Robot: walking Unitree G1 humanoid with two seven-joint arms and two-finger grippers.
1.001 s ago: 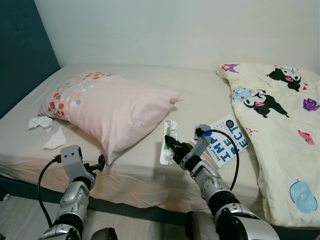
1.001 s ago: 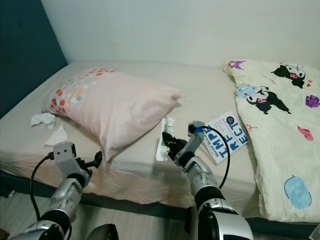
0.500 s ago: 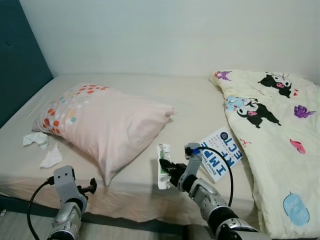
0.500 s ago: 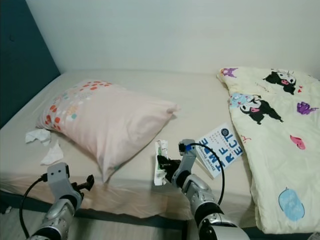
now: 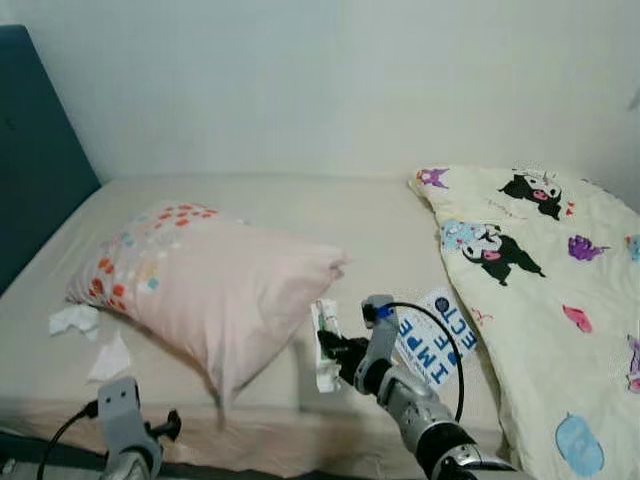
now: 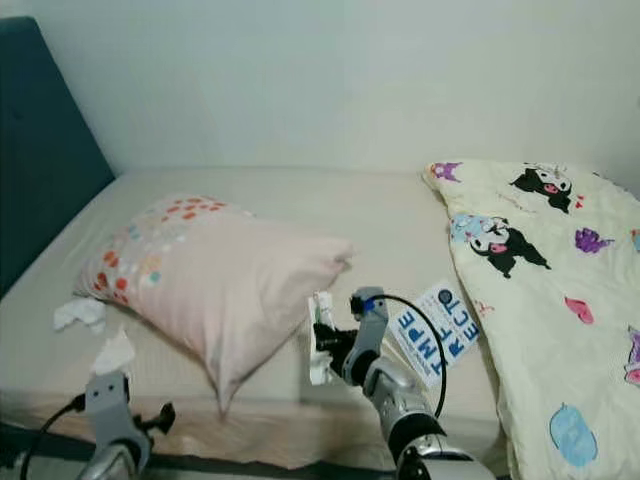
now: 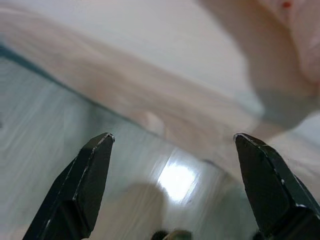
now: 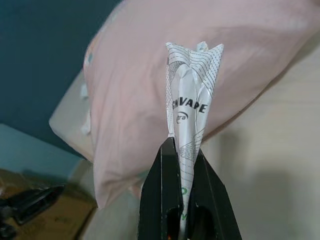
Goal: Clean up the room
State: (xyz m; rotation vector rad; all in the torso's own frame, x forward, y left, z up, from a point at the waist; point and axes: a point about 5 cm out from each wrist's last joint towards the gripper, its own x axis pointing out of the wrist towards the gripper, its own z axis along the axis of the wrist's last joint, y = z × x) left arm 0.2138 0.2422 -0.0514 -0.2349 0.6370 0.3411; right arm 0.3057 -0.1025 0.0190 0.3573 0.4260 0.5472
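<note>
You face bed (image 5: 380, 220), beige sheet, against white wall; pink pillow (image 5: 215, 290) left, cartoon blanket (image 5: 550, 300) right, crumpled tissues (image 5: 75, 320) at left edge. Right gripper (image 5: 328, 349) clamped on white wrapper (image 5: 323, 340), raised beside pillow corner. Left gripper (image 7: 172, 150) spread wide, holding nothing, low over floor (image 7: 60, 150).

wrapper (image 5: 324, 343): white crinkled packet with green print and black lettering, held upright and pinched at its lower part between the closed jaws of the right gripper (image 5: 331, 352), lifted over the bed (image 5: 250, 205) just beside the pillow's corner
tissues (image 5: 74, 319): two crumpled white pieces lying on the bed near its left edge, beside the pillow, a second one (image 5: 108, 359) closer to the front
pillow (image 5: 205, 287): pale pink with coloured dots at one end, lying across the bed
book (image 5: 433, 333): white and blue cover with large letters, flat on the bed beside the cartoon-print blanket (image 5: 540, 270)
</note>
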